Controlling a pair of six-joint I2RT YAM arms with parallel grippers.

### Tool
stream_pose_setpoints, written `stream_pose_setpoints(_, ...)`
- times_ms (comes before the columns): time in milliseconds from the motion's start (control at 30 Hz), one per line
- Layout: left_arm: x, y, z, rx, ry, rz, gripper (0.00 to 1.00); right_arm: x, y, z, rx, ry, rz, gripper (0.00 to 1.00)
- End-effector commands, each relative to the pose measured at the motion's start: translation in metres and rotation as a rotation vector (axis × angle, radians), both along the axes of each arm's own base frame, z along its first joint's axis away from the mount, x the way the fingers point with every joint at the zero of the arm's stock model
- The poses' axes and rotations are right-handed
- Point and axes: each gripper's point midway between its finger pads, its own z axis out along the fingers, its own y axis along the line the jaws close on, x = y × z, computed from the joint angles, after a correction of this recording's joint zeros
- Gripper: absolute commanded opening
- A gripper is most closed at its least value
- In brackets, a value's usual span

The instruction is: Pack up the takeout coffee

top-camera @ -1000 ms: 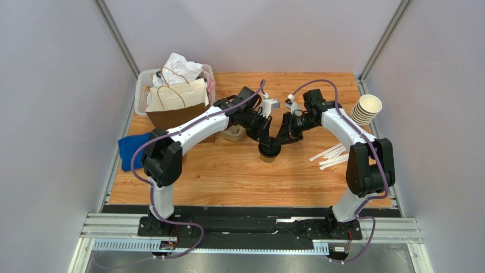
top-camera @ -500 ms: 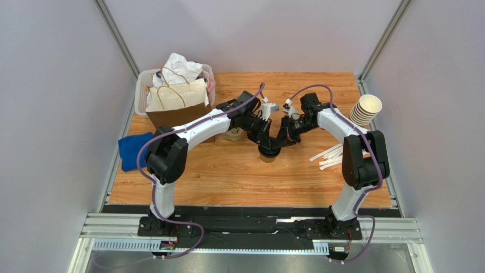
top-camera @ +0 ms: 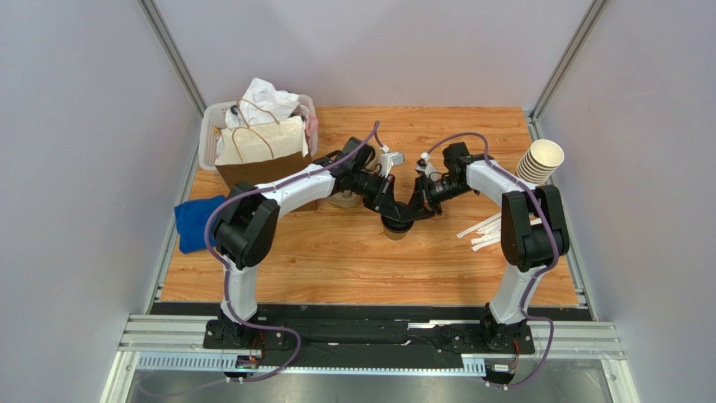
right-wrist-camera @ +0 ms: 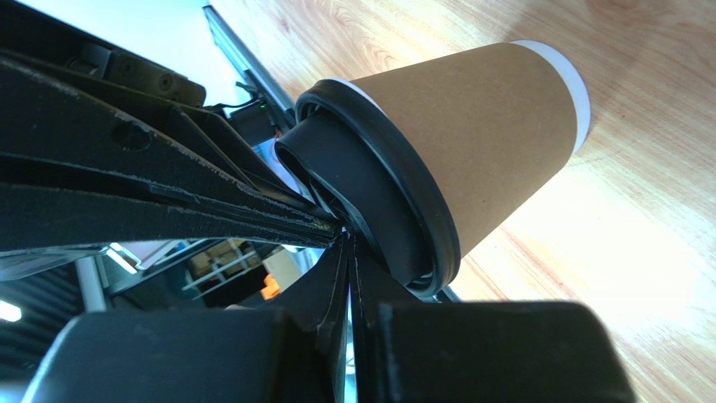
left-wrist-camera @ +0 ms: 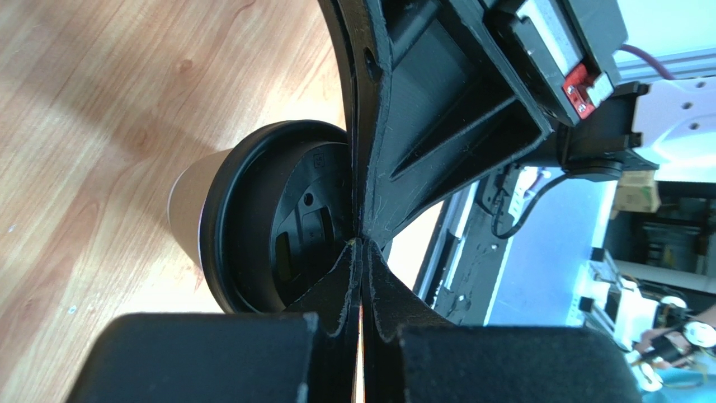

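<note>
Takeout coffee [top-camera: 396, 228] stands on the table [top-camera: 336, 269], off the paper bag's [top-camera: 256, 159] right-arm side and a bit nearer the arm bases than the bag. Well apart from it, not in it yet.

Left gripper [left-wrist-camera: 361, 249]: jaws fully together, holding nothing, tips resting at the edge of the black lid [left-wrist-camera: 273, 243]. Right gripper [right-wrist-camera: 346, 243]: jaws look pressed together too, tips right at the lid's raised top. Can't tell if a sliver of the lid lip is pinched, probably not. The two claws meet tip to tip over the cup from opposite sides. Judgement: lid being pushed or checked, no carry grip yet.

Handling (judgement): a light thin paper wall that dents if squeezed hard. If it's full, it's top-heavy, and liquid spills on any tilt. The smooth plastic lid is slippery and may pop off, so don't lift by the lid. Best hold is across the tan body just below the lid rim, where the rolled rim stiffens the wall, with jaws wide and a gentle squeeze.

Orientation: looks upright, lid up and narrow base down on the wood. The long axis is vertical and the wide end is on top. Which way the sip hole faces relative to the bag can't be told. Keep the axis vertical on the way over to the bag.
</note>
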Motion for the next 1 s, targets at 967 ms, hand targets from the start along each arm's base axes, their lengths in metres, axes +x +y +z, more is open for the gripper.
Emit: stream_pose_setpoints(967,0.009,0.017,0.0,0.101,-0.052,0.069,0.16,0.011,-0.027,-0.043,-0.143,-0.067,0.015,0.06)
